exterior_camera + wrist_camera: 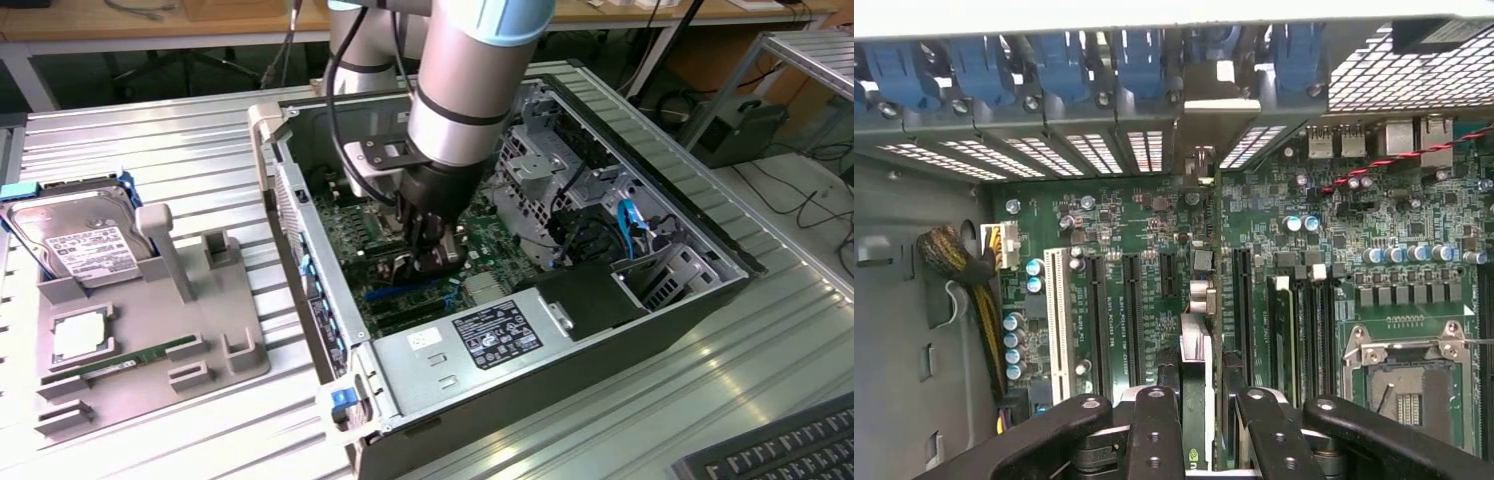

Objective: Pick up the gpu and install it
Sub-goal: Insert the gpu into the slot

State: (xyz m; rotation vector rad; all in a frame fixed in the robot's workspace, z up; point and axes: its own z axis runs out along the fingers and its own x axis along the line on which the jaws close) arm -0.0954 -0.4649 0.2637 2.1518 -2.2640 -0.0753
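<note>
The gripper [1194,420] is clamped on the gpu [1195,370], holding the card edge-on inside the open computer case [667,210] (bracket end toward the rear slot openings) so its lower edge lines up with a slot on the motherboard [1274,230].

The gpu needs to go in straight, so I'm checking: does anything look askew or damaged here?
Nothing stands out. The tool holds the gpu edge-on and upright over the motherboard, running parallel to the expansion slots. No visible damage inside the computer case.
</note>
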